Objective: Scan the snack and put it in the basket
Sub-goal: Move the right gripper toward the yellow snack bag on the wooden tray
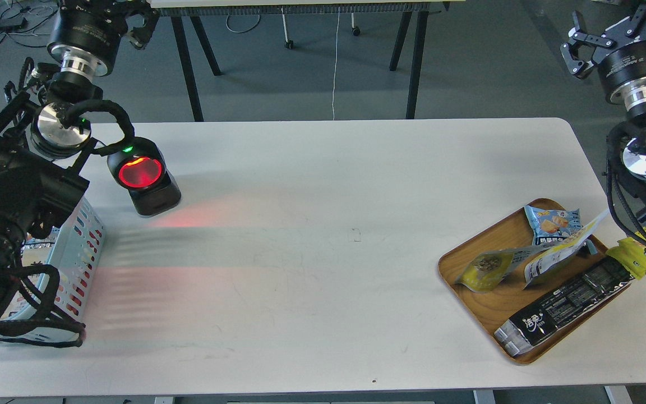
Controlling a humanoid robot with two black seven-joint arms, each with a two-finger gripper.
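Observation:
The snack (488,269), a yellow-and-white pouch with a round picture of brown nuggets, lies flat on the left part of a brown wooden tray (469,292) at the right of the table. The light blue slotted basket (79,252) stands at the table's left edge, mostly hidden behind my left arm. My left gripper (141,28) is raised beyond the table's far left corner, dark and cut by the top edge. High at the far right, off the table, my right gripper (575,45) stands open and empty. Both are far from the snack.
A black scanner (142,174) with a glowing red window stands right of the basket, casting red light on the table. The tray also holds a small blue packet (553,221), a white-and-yellow pouch (561,252) and a long black packet (564,306). A yellow package overhangs the tray's right edge.

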